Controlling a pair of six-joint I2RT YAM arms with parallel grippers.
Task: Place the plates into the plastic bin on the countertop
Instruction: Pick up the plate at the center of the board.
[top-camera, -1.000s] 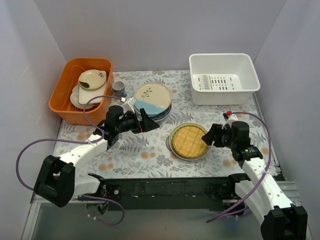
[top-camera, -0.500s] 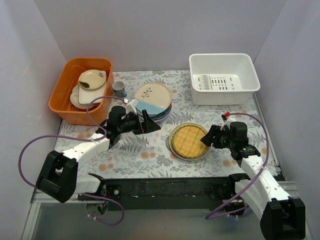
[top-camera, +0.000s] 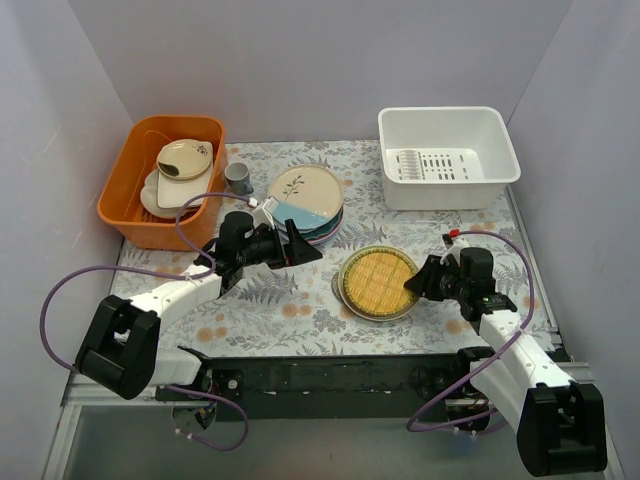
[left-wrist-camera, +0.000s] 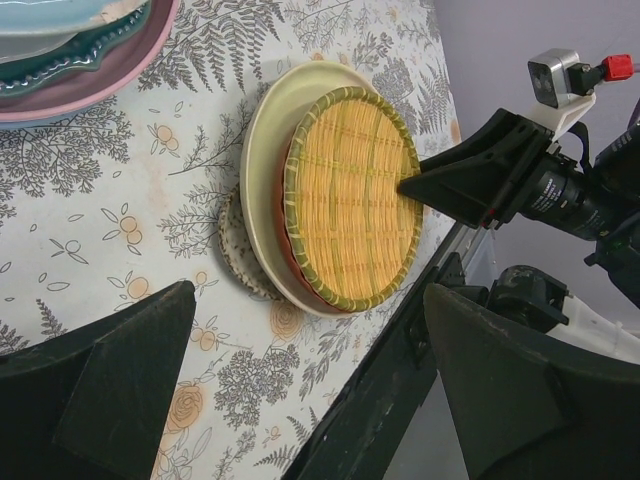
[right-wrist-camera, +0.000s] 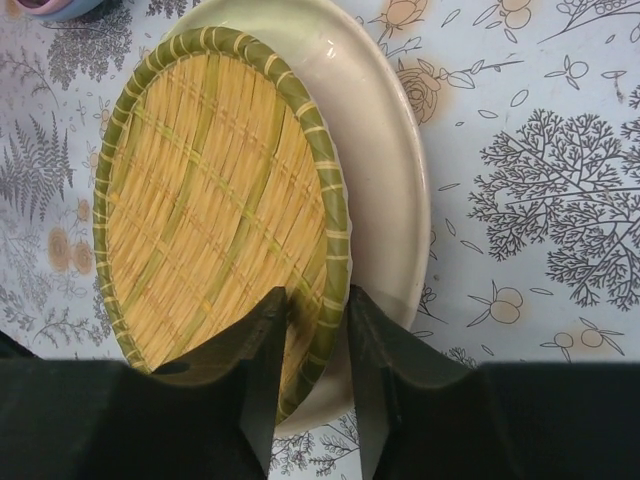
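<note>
By the near edge of the desk, right of centre, the right hand stands astride the right rim of the yellow woven plate. One finger lies on its face and the other is outside the rim, over the cream plate beneath. Both are close to the rim; I cannot tell whether they pinch it yet.

The hold covers only a thin edge, so the plate will likely sag or swing on the lift and could slip out. The outer finger may also snag the cream plate and drag or tip the small stack. That stack sits near the front edge, so a shove could send it off.

Further in, the left hand hangs released, fingers spread wide with nothing between them. It is just beside the second stack of plates at mid-desk, and a careless sweep would knock them.

The plastic bin stands empty in the far right corner. Bare desk lies between it and the yellow plate, so the way looks open. The bin's raised rim must be cleared, and the side wall stands close to the right. The orange tub and grey cup, toward the far left corner, are well apart from that path.
</note>
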